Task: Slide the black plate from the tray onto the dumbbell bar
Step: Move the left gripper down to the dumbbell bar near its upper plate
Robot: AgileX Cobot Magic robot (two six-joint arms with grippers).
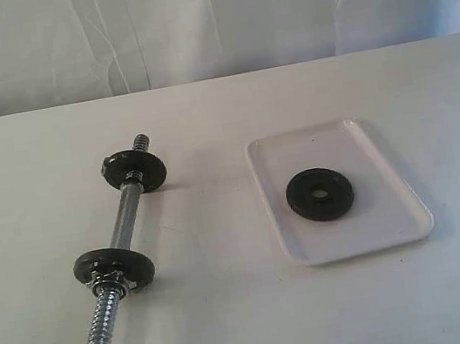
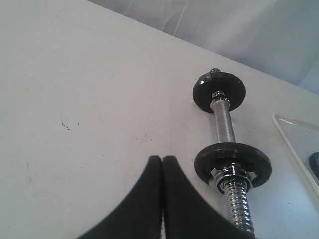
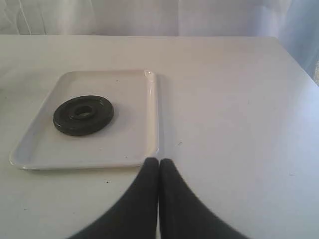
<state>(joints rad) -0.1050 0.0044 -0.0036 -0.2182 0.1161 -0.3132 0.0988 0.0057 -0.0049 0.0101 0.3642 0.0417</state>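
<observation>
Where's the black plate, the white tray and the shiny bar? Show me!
black plate (image 1: 341, 193): exterior view, on its flat ring beside the centre hole.
tray (image 1: 314, 147): exterior view, on its bare floor behind the plate.
dumbbell bar (image 1: 127, 214): exterior view, on its smooth chrome middle.

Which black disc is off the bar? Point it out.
The black plate lying flat in the tray; the far disc and near disc are both mounted on the dumbbell bar.
</observation>
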